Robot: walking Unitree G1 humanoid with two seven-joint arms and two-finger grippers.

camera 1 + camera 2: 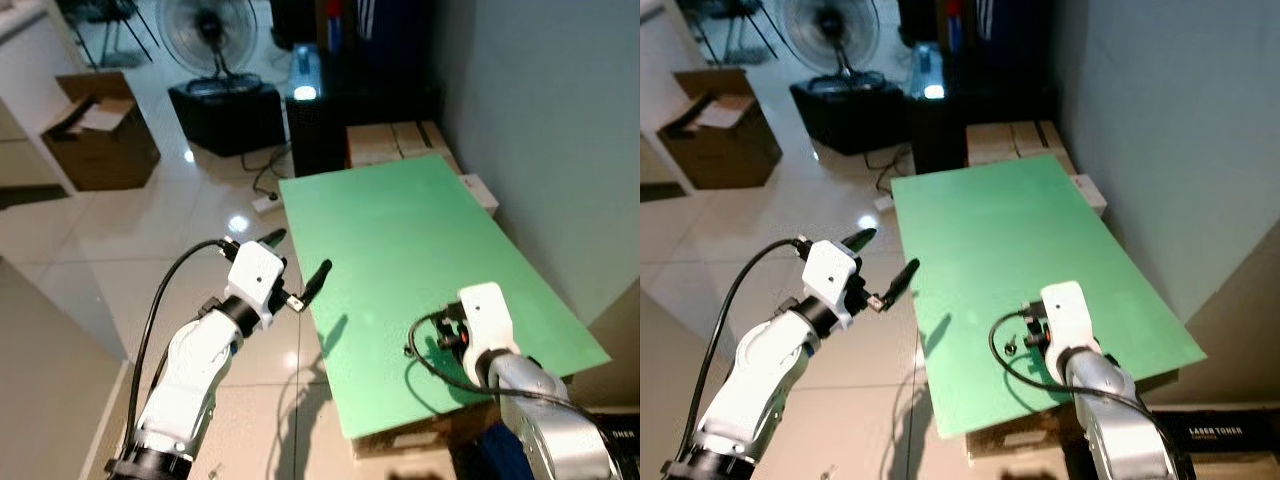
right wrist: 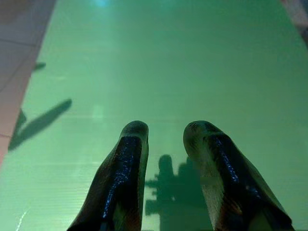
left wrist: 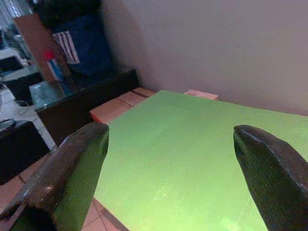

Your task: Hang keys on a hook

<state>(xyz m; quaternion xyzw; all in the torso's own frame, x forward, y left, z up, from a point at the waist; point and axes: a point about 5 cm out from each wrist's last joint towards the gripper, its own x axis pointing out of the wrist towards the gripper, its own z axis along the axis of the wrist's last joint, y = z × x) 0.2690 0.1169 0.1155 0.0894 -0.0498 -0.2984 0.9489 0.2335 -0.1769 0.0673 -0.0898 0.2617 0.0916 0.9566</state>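
Two grippers over green board (image 1: 420, 260): left gripper (image 1: 297, 262) spread wide at its edge; right gripper (image 2: 166, 132) slightly parted, grasping nothing.

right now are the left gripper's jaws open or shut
Open: the left gripper has its two fingers spread wide apart, with nothing between them.
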